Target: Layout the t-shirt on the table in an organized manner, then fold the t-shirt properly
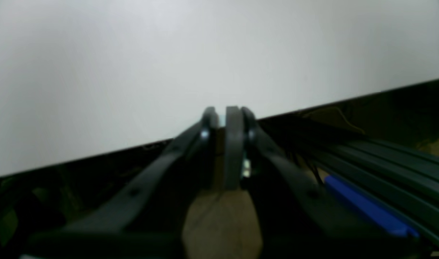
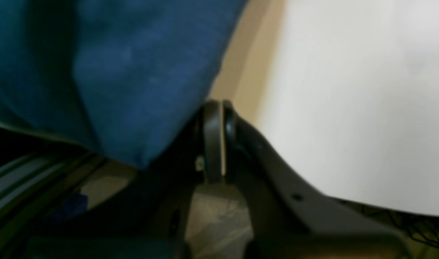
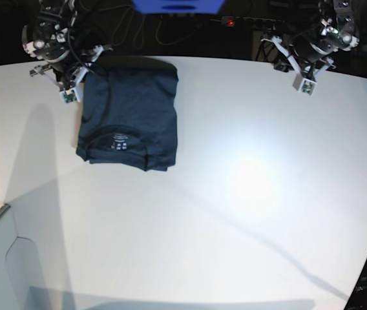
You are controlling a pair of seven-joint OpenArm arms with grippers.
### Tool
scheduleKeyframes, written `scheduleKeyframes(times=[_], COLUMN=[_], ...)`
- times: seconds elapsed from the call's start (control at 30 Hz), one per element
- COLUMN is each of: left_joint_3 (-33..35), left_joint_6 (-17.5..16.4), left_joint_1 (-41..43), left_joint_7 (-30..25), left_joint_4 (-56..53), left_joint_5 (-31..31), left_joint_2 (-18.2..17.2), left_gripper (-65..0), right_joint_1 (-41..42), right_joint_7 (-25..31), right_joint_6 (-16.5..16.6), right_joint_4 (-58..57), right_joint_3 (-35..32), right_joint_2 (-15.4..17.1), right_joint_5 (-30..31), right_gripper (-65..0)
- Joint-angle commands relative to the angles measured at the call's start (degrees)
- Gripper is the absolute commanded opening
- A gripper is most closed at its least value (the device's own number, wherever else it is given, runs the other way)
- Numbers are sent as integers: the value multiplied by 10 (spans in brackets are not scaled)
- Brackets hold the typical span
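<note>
Already the dark navy-blue soft fabric t-shirt [image 3: 128,116] lies as a compact folded rectangle toward the table's far left corner, its small white printed label mark [image 3: 119,141] facing up near the collar on the side toward the near edge. Being limp, light cloth, it will likely sag and slide over itself if lifted from one point, so a hold at two corners or along a folded edge would suit it best; a pinch in the middle would probably undo the layers. From the fold's look, the task seems nearly done. The right gripper [image 3: 72,81] rests just beside the shirt's far left corner, its jaws pressed together on nothing. The left gripper [image 3: 303,75] rests near the far right edge of the large white smooth tabletop [image 3: 248,213], well apart from the shirt, likewise closed and empty.
</note>
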Motion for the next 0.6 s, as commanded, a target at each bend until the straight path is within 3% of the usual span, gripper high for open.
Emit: scheduleKeyframes(times=[0.0,0.23,0.37,0.57], left_joint_3=[-1,3,2,0], left_joint_6=[-2,-2,-2,-2], left_joint_1=[4,37,75,117], left_joint_7=[7,3,3,2], left_joint_4=[7,13,15,28], left_joint_5=[-1,2,2,-1], left_joint_2=[-3,11,17,18], left_gripper=[-611,-613,-650,-650], right_joint_1=[2,18,7,-54], right_joint_7=[8,7,2,2], right_joint_6=[8,8,8,8], right_joint_4=[12,16,45,80], right_joint_3=[6,89,136,144], right_joint_2=[3,3,3,3], right_joint_5=[5,5,5,5], right_gripper=[-650,-650,-650,-650])
